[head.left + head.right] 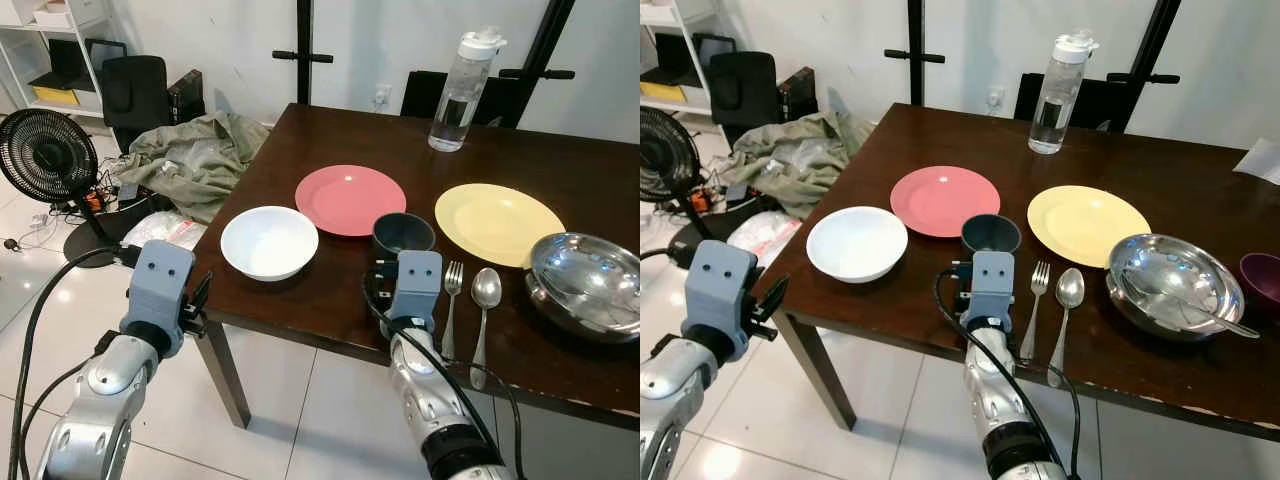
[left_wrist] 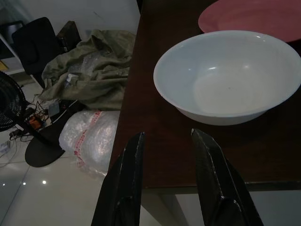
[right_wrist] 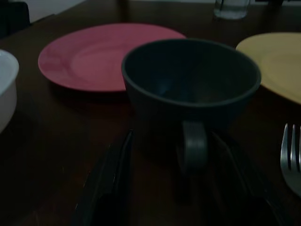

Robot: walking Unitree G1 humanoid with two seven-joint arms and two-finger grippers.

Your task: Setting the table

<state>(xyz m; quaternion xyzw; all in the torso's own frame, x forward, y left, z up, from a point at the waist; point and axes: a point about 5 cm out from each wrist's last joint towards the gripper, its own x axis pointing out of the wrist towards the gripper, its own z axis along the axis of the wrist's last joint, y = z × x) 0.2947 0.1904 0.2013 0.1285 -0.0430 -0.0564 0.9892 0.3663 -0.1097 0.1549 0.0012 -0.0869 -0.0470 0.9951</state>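
In the left eye view, a dark wooden worktop [image 1: 560, 170] is being shown carrying a white bowl [image 1: 269, 241], a pink plate [image 1: 350, 199], a dark grey cup [image 1: 403, 236], a yellow plate [image 1: 498, 222], a fork [image 1: 451, 300], a spoon [image 1: 484, 310], a steel bowl [image 1: 586, 282] and a water bottle [image 1: 463, 90]. The right claw [image 1: 386, 290] is being held just in front of the cup. The left claw [image 1: 202, 300] is being held off the worktop's near left corner, short of the white bowl. A fan [image 1: 45, 160] and a heap of cloth [image 1: 195, 155] are lying on the floor to the left.

In the left wrist view, the left claw's fingers [image 2: 127, 183] are being held parted with nothing between them, the white bowl just beyond.

In the right wrist view, the right claw's fingers [image 3: 110, 181] are being held spread wide, with the cup's handle [image 3: 194, 146] sitting between them and untouched.
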